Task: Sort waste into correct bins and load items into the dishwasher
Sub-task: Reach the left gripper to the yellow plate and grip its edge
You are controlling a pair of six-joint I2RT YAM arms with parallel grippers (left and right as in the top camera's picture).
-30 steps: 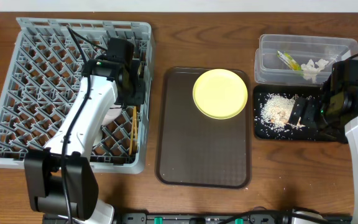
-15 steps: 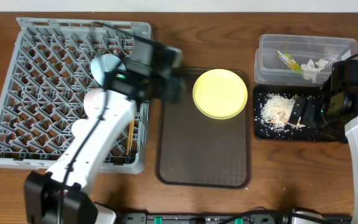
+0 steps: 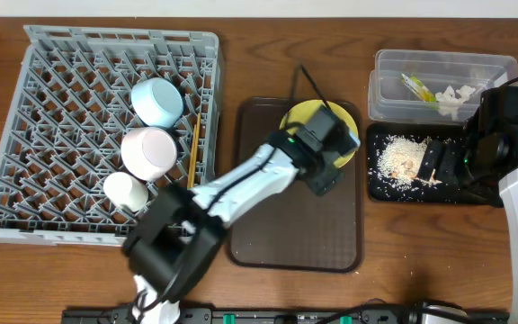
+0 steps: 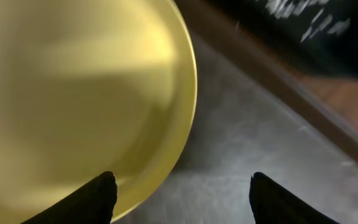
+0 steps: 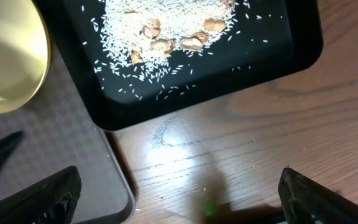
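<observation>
Plate (image 4: 73, 93), round, smooth, glossy pale yellow

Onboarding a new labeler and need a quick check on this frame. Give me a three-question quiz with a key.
1. True or false: the yellow plate sits in the dish rack.
2. Where are the rice scraps? A) clear tub B) black tray C) dish rack
3. Fill in: the left end effector is ___ (open/shut).
Key: 1 false, it lies on the brown tray. 2 B. 3 open.
</observation>
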